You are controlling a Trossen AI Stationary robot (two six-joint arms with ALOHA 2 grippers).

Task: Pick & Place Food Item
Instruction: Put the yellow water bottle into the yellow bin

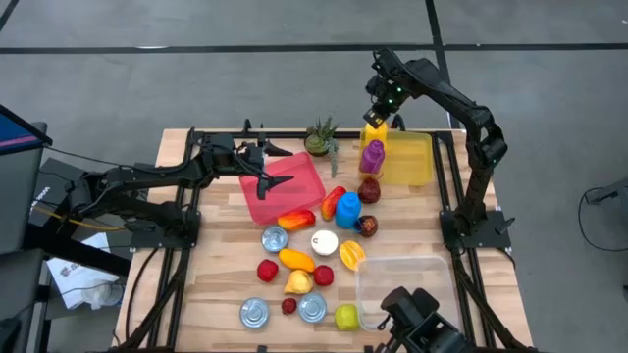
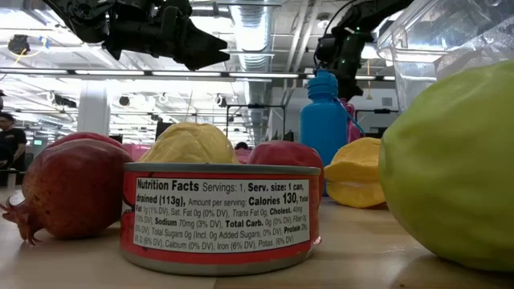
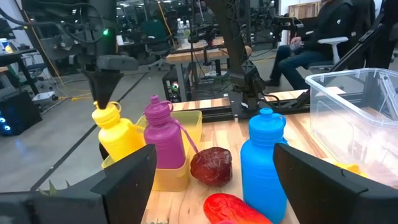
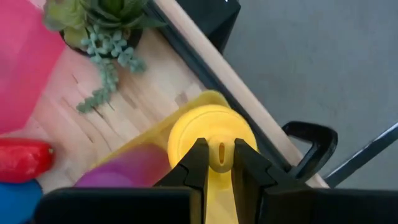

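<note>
From above, I see my right pincer (image 1: 376, 116) at the far edge of the worktop (image 1: 211, 294), directly over the yellow bottle (image 1: 373, 133), which stands at the corner of the yellow tray (image 1: 412, 162) with the purple bottle (image 1: 372, 157) just beside it. My left pincer (image 1: 280, 167) hovers above the pink tray (image 1: 294, 191), fingers spread and holding nothing. Fruit, cans and a blue bottle (image 1: 347, 208) crowd the middle of the worktop.

From table height, a labelled can (image 2: 221, 215) fills the foreground, with a pomegranate (image 2: 68, 197) to one side and a green fruit (image 2: 454, 172) to the other. Both arms hang overhead.

In my left wrist camera, the right pincer (image 3: 102, 102) comes down on the cap of the yellow bottle (image 3: 118, 134); the purple bottle (image 3: 163, 137) touches it, and a dark red fruit (image 3: 211, 166) and the blue bottle (image 3: 264, 158) stand nearer.

In my right wrist camera, the two fingers (image 4: 196, 165) clamp the small neck on the yellow bottle (image 4: 211, 134). A potted plant (image 4: 109, 25) sits nearby.
</note>
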